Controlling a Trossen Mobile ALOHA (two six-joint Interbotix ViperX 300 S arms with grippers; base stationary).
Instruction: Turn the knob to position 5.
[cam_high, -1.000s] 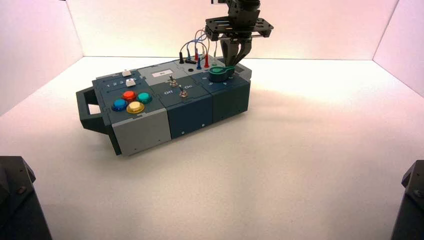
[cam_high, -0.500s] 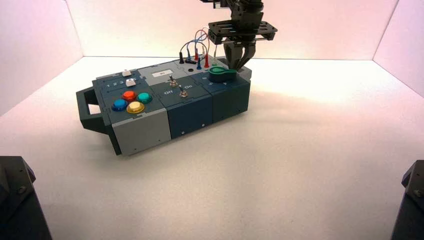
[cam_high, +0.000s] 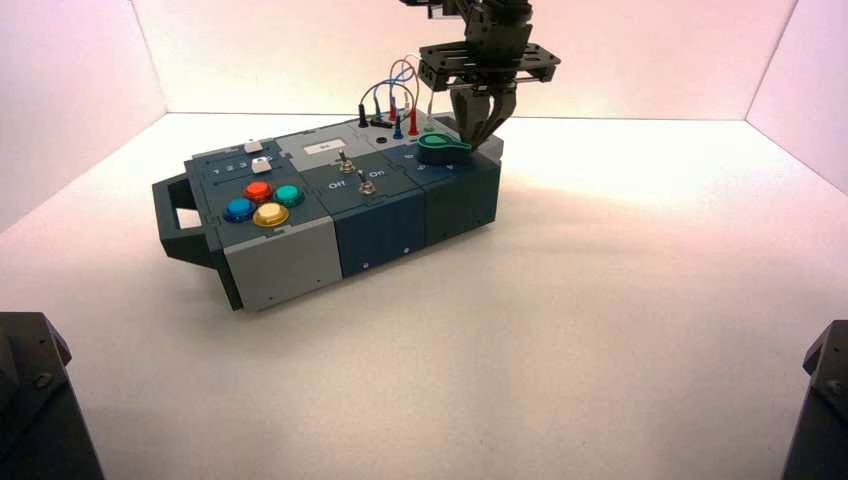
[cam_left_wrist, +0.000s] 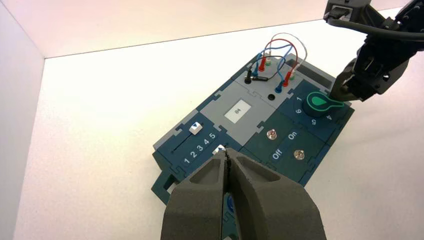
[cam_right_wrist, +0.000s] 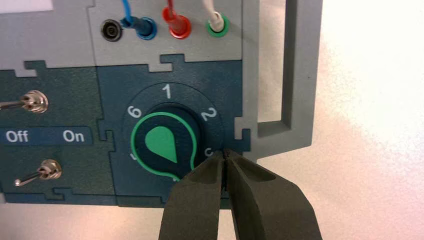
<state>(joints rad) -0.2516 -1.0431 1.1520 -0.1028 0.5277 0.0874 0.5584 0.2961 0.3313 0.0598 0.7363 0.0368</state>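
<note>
Overhead, I see the box (cam_high: 330, 205) standing turned on the white table (cam_high: 560, 330), its handle end toward my left. The knob (cam_high: 442, 147) sits on the dark blue section at the box's far right end, its pointer tab reaching to the right. My right claw (cam_high: 482, 128) hangs just above and behind that knob, fingers drawn together and pressing against the knob's tab. Four coloured push buttons (cam_high: 264, 203) cluster near the handle end, two toggle switches (cam_high: 357, 174) stand in the middle section, and the wires (cam_high: 398, 98) loop up at the far edge. The left arm itself is out of this view.

From the left wrist, my left claw (cam_left_wrist: 228, 159) hovers high over the handle end of the box, its fingers pressed together and empty. Beyond it I read a slider (cam_left_wrist: 195, 128) scale numbered 1 to 5, with the white slider cap up beside the 5. The knob (cam_left_wrist: 320, 102) lies at the far end, with the right claw (cam_left_wrist: 345, 92) just beside its tab.

From the right wrist, the knob (cam_right_wrist: 162, 144) fills the middle, ringed by numerals 6, 1, 2. Its teardrop mark narrows toward my closed right claw (cam_right_wrist: 225, 156), which covers the numerals there, so I cannot read the setting. The fingertips sit just beside the knob's rim.
</note>
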